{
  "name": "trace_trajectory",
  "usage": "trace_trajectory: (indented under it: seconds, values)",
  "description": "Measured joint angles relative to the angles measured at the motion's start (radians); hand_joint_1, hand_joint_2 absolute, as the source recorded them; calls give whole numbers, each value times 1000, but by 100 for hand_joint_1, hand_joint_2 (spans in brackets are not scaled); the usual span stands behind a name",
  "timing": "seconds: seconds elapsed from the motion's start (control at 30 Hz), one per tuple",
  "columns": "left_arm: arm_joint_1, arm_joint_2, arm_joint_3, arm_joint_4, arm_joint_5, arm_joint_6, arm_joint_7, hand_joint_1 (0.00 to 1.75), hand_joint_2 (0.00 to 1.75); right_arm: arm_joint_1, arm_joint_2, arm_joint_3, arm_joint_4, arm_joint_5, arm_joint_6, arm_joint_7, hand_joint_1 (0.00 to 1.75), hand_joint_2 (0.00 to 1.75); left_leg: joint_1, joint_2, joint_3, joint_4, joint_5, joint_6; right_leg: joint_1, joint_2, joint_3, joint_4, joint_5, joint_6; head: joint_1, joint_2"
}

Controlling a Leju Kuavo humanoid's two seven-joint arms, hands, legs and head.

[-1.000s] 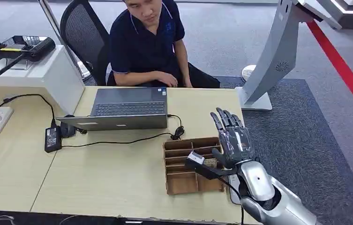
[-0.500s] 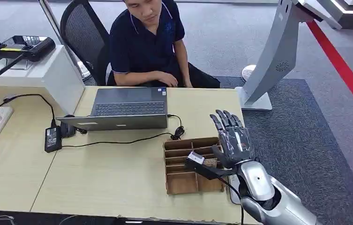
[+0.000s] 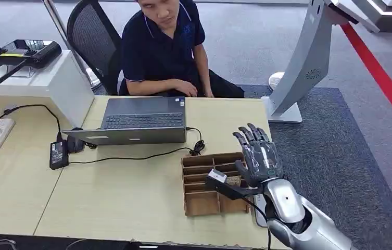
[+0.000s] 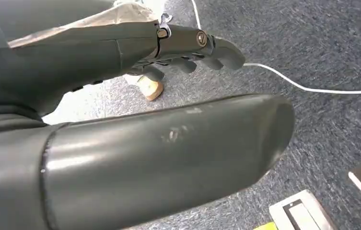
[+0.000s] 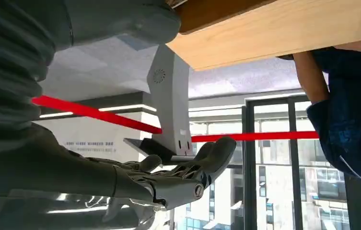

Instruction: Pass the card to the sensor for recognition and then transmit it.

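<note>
My right hand [image 3: 257, 153] is raised over the right side of a brown cardboard divider box [image 3: 199, 200] on the desk, fingers spread and holding nothing. In the right wrist view the same hand [image 5: 183, 177] reaches out empty towards the grey sensor stand [image 5: 168, 96]. That stand [image 3: 308, 62] rises from the carpet past the desk's far right corner. A small pale item [image 3: 234, 180] lies in a box compartment by my thumb; I cannot tell whether it is the card. My left hand [image 4: 188, 45] hangs over the carpet, fingers loosely extended and empty.
A person in a dark shirt [image 3: 160, 47] sits behind the desk at a grey laptop [image 3: 141, 121]. A black cable [image 3: 131, 156] and a power adapter [image 3: 58, 153] lie left of the box. A white flat object [image 3: 258, 205] lies under my right forearm.
My right hand has sunk slightly towards the box, and its fingers have bent in a little. Nothing else has moved.
</note>
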Motion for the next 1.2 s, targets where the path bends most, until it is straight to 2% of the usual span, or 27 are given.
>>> trace_trajectory:
  seconds: [0.03,0.1,0.13,0.2,0.23,0.37,0.4,0.43,0.47,0.5,0.57,0.6,0.63,0.67,0.73,0.77,0.8,0.83,0.87,1.0,1.07,1.17,1.2]
  values:
    - [0,0,0,0,0,0,0,0,0,0,0,0,0,0,0,0,72,175,0,0,0,0,0,0,0,0,0,0,0,0,0,0]
    - [0,0,0,0,0,0,0,0,0,0,0,0,0,-2,2,0,70,175,0,0,0,0,0,0,0,0,0,0,0,0,0,0]
    - [0,0,0,0,0,0,0,0,0,0,0,0,0,-2,3,0,75,175,0,0,0,0,0,0,0,0,0,0,0,0,0,0]
    - [0,0,0,0,0,0,0,0,0,0,0,1,0,-2,5,0,70,175,0,0,0,0,0,0,0,0,0,0,0,0,0,0]
    - [0,0,0,0,1,0,0,0,0,0,0,1,0,-2,7,0,77,175,0,0,0,0,0,0,0,0,0,0,0,0,0,0]
    - [0,0,0,0,3,0,0,0,0,0,0,3,0,-6,13,0,77,175,0,0,0,0,0,0,0,0,0,0,0,0,0,0]
    - [0,0,0,0,4,0,0,0,0,0,-1,5,0,-6,15,0,70,175,0,0,0,0,0,0,0,0,0,0,0,0,0,0]
    - [0,0,0,0,4,0,0,0,0,0,-1,6,0,-7,18,0,86,175,0,0,0,0,0,0,0,0,0,0,0,0,0,0]
    - [0,0,0,0,5,0,0,0,0,1,-1,7,0,-8,19,0,93,175,0,0,0,0,0,0,0,0,0,0,0,0,0,0]
    - [0,0,0,0,5,0,0,0,0,1,-2,8,-1,-8,21,0,80,175,0,0,0,0,0,0,0,0,0,0,0,0,0,0]
    - [0,0,0,0,7,0,0,0,0,2,-4,9,-4,-10,24,0,82,175,0,0,0,0,0,0,0,0,0,0,0,0,0,0]
    - [0,0,0,0,8,0,0,0,0,2,-5,9,-5,-11,25,0,91,175,0,0,0,0,0,0,0,0,0,0,0,0,0,0]
    - [0,0,0,0,9,0,0,0,0,3,-5,10,-5,-11,25,0,86,175,0,0,0,0,0,0,0,0,0,0,0,0,0,0]
    - [0,0,0,0,11,0,0,0,0,3,-6,10,-5,-12,26,-1,68,175,0,0,0,0,0,0,0,0,0,0,0,0,0,0]
    - [0,0,0,0,11,0,0,0,0,3,-6,10,-5,-13,27,0,65,175,0,0,0,0,0,0,0,0,0,0,0,0,0,0]
    - [0,0,0,0,11,0,0,0,0,3,-6,10,-5,-13,27,-1,65,175,0,0,0,0,0,0,0,0,0,0,0,0,0,0]
    - [0,0,0,0,11,0,0,0,0,3,-6,10,-6,-14,28,0,75,175,0,0,0,0,0,0,0,0,0,0,0,0,0,0]
    - [0,0,0,0,11,0,0,0,0,3,-6,11,-6,-14,29,0,73,175,0,0,0,0,0,0,0,0,0,0,0,0,0,0]
    - [0,0,0,0,11,0,0,0,0,3,-7,11,-6,-14,29,0,65,175,0,0,0,0,0,0,0,0,0,0,0,0,0,0]
    - [0,0,0,0,11,0,0,0,0,3,-11,15,-11,-16,35,0,63,175,0,0,0,0,0,0,0,0,0,0,0,0,0,0]
    - [0,0,0,0,11,0,0,0,0,3,-13,16,-11,-16,35,0,75,175,0,0,0,0,0,0,0,0,0,0,0,0,0,0]
    - [0,0,0,0,12,0,0,0,0,3,-14,16,-14,-16,39,0,65,175,0,0,0,0,0,0,0,0,0,0,0,0,0,0]
    - [0,0,0,0,13,0,0,0,0,4,-15,17,-14,-17,42,0,70,175,0,0,0,0,0,0,0,0,0,0,0,0,0,0]
